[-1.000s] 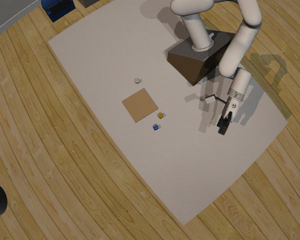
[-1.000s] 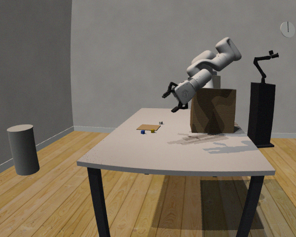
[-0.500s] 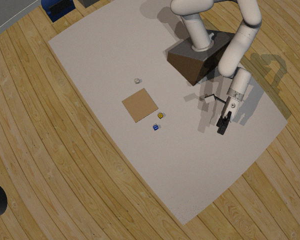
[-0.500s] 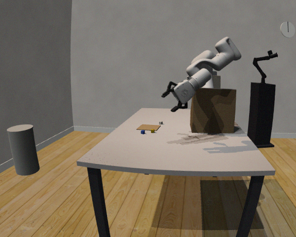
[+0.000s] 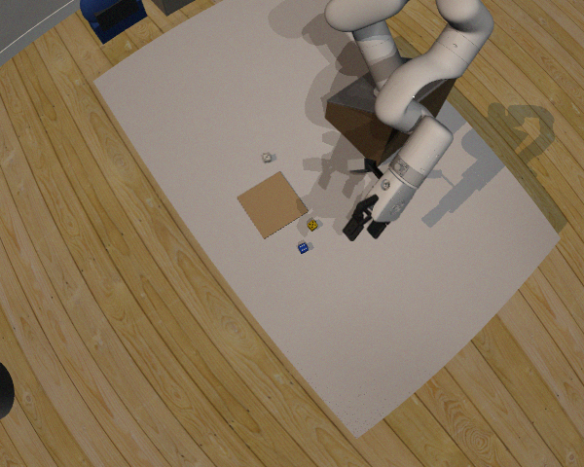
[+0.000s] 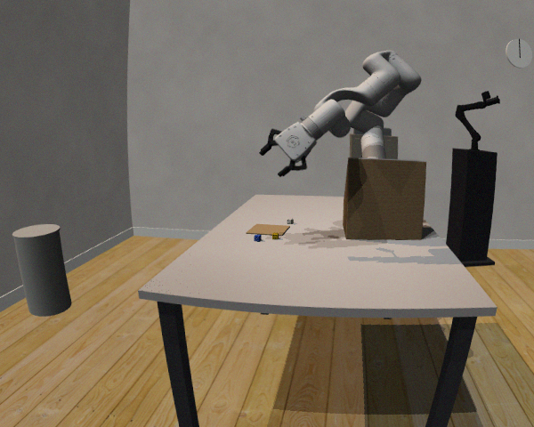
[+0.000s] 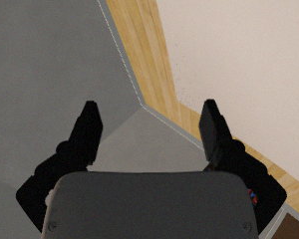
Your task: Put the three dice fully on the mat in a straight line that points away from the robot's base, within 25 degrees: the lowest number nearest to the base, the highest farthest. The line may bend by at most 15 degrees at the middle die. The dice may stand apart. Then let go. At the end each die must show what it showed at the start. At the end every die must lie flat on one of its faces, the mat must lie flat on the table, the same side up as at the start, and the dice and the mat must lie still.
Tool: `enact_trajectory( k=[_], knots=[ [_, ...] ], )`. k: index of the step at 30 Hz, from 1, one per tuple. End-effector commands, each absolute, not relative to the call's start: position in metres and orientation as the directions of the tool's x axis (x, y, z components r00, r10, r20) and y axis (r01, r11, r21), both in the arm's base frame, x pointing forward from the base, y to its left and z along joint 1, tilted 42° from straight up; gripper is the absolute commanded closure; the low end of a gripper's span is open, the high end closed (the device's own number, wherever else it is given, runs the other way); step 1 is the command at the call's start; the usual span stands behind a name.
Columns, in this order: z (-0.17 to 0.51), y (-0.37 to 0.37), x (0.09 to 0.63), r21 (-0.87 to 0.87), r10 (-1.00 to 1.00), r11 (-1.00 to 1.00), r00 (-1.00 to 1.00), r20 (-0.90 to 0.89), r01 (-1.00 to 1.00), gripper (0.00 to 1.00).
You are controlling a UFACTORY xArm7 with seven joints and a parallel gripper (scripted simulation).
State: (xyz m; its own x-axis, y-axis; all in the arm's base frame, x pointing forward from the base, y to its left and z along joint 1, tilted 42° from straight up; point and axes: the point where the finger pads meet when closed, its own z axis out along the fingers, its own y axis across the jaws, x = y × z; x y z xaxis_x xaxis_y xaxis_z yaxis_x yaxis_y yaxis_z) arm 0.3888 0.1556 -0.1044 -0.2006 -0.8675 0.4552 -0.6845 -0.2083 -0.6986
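A brown square mat [image 5: 272,203] lies flat on the white table; it also shows in the exterior view [image 6: 268,229]. A yellow die [image 5: 311,224] sits on the table just off the mat's corner nearest the robot. A white die [image 5: 267,157] lies on the table off the mat's other side. My gripper [image 5: 361,229] [image 6: 282,159] is open and empty, tilted and high above the table, between the dice and the robot's base.
A brown box [image 6: 384,204] carries the robot's base at the table's back. A black pedestal with a small camera arm [image 6: 472,204] stands beside the table. A grey cylinder [image 6: 41,269] stands on the floor to the left.
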Motion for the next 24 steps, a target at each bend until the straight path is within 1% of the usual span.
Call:
enact_trajectory(
  k=[1,7,13,16,17,21,22,24],
  knots=[
    [-0.069,0.126,0.407,-0.743,-0.852,-0.058,-0.354,0.385,-0.667,0.00],
    [-0.031,0.071,0.419,-0.784,-0.778,0.139,-0.556,0.292,-0.605,0.00],
    [0.002,0.006,0.416,-0.801,-0.639,0.336,-0.745,0.192,-0.495,0.00],
    [0.003,0.003,0.415,-0.802,-0.631,0.345,-0.753,0.187,-0.488,0.00],
    [0.016,-0.030,0.407,-0.800,-0.539,0.434,-0.831,0.140,-0.416,0.00],
    [0.023,-0.052,0.399,-0.794,-0.469,0.489,-0.877,0.109,-0.361,0.00],
    [0.029,-0.071,0.390,-0.787,-0.401,0.535,-0.912,0.084,-0.307,0.00],
    [0.033,-0.087,0.381,-0.779,-0.339,0.572,-0.939,0.062,-0.258,0.00]
  ],
)
